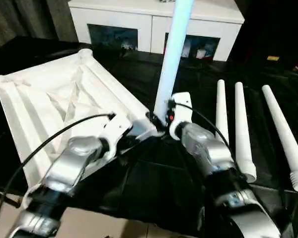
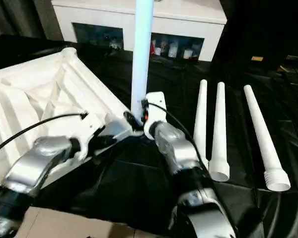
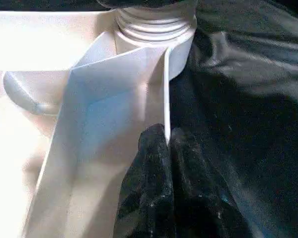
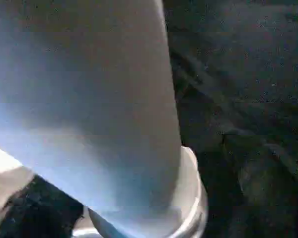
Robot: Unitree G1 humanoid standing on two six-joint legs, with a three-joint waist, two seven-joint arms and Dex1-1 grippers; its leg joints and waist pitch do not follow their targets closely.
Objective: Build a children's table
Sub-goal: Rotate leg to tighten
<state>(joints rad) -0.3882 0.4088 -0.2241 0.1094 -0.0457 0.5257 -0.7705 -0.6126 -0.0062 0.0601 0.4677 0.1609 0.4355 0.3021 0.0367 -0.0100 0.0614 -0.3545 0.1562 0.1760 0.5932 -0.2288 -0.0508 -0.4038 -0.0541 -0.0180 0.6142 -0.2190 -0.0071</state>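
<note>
- Tabletop [image 1: 49, 99]: white, ribbed underside up, laid on the black sheet [image 1: 154, 183] at the robot's left; one round corner socket [image 3: 181, 47] was turned toward the arms.
- Upright leg [image 1: 171, 54]: seated in that near corner socket, long axis vertical, its threads [image 3: 154, 22] partly visible above the socket rim in the left wrist view, so it was judged not fully screwed home.
- Left gripper [image 3: 166, 144]: clenched on the thin edge wall [image 3: 165, 89] of the tabletop, just beside the socket, steadying the top.
- Right gripper [image 1: 178, 115]: seen just beside the leg's base, on its right; whether the fingers stood released or closed could not be told from the pictures, the leg being too close in the wrist view.
- Key relation: the leg rose straight ahead of the right gripper, which was the nearer tool for any further turning; a grip across the vertical axis would probably be required.
- Spare legs: three [image 1: 242, 126] were laid side by side on the sheet at the right, well apart from the tabletop, wide ends toward the robot.
- Cabinet [image 1: 154, 22]: white, behind the work.
</note>
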